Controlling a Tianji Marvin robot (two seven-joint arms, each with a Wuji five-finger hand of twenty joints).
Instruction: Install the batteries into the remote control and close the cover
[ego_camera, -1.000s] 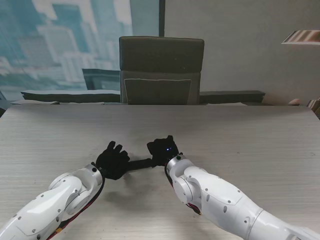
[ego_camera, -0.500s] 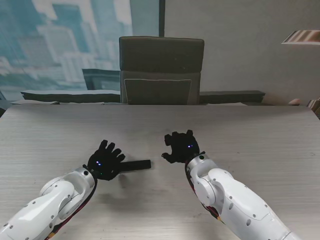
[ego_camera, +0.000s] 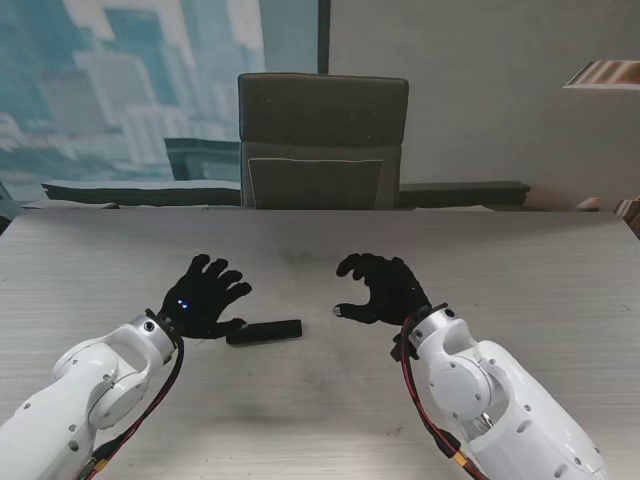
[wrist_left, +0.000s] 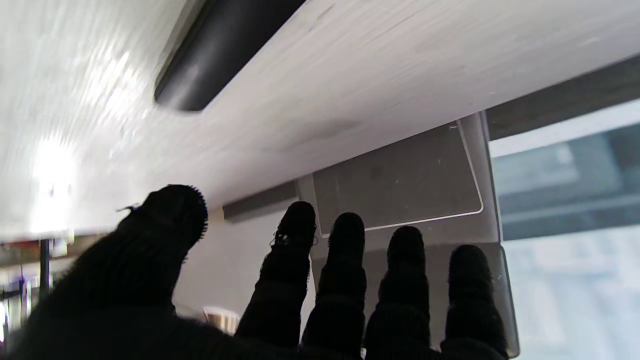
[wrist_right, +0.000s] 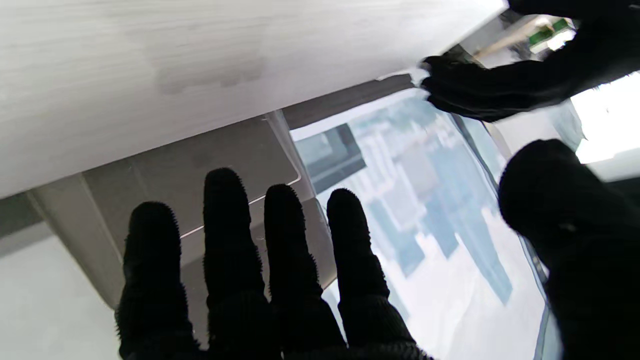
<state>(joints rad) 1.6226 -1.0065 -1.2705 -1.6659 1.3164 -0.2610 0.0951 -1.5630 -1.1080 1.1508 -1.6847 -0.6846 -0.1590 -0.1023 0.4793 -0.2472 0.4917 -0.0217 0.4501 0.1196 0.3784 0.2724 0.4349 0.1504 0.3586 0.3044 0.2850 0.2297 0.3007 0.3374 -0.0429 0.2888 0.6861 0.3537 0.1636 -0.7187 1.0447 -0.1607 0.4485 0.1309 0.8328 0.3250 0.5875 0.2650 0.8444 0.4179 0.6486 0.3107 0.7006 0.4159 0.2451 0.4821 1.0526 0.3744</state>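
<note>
Stand view, your reference: remote control (ego_camera: 264, 331) flat on worktop (ego_camera: 520, 270), lengthwise left-right, just right of left hand (ego_camera: 203, 297), thumb near its end; contact unclear. Left fingers spread, holding nothing. Right hand (ego_camera: 385, 288) well apart from remote, fingers spread, empty. Chair (ego_camera: 322, 140) beyond far edge.

Left wrist view: fingers (wrist_left: 345, 265) apart; remote (wrist_left: 220, 47) lying on worktop, blurred.

Right wrist view: fingers (wrist_right: 225, 240) apart, nothing held.

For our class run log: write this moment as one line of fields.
left hand: open, beside remote | right hand: open, apart from remote | remote: flat on table, unheld | batteries: not visible
</note>
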